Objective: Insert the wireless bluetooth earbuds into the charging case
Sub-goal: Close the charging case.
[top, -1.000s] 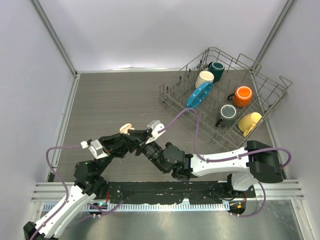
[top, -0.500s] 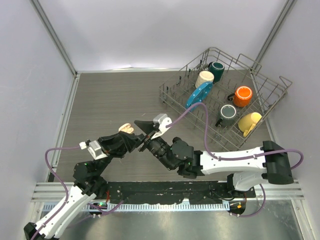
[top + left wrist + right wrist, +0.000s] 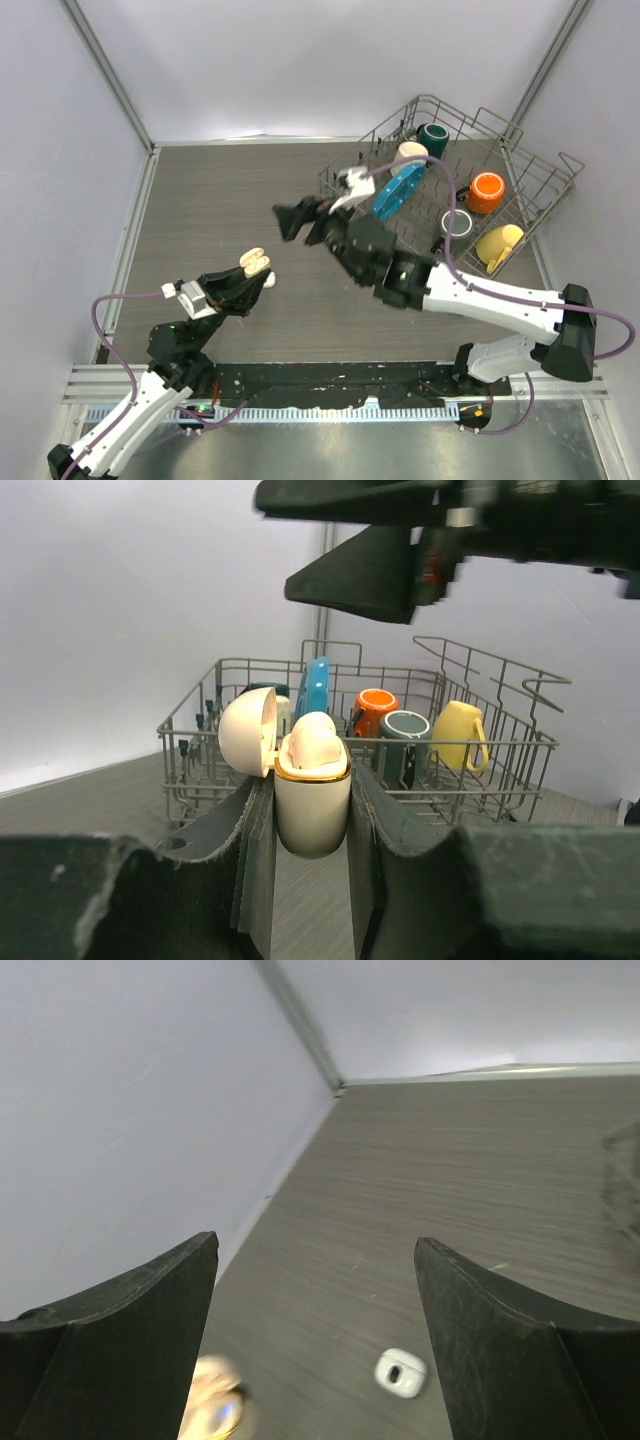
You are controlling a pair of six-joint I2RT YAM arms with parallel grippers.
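grey table (image 3: 200,200), one peach case (image 3: 256,264), five mugs (image 3: 487,190)

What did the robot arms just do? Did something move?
The right gripper, open and empty, pulled away from the peach charging case and swung up toward the dish rack. The left gripper kept holding the open case in the same spot, and the mugs in the rack stayed put.

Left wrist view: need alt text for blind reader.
The left gripper clamps a pale peach-beige oval plastic charging case, lid hinged open, with a matching earbud seated inside. Behind stands a grey wire dish rack holding mugs.
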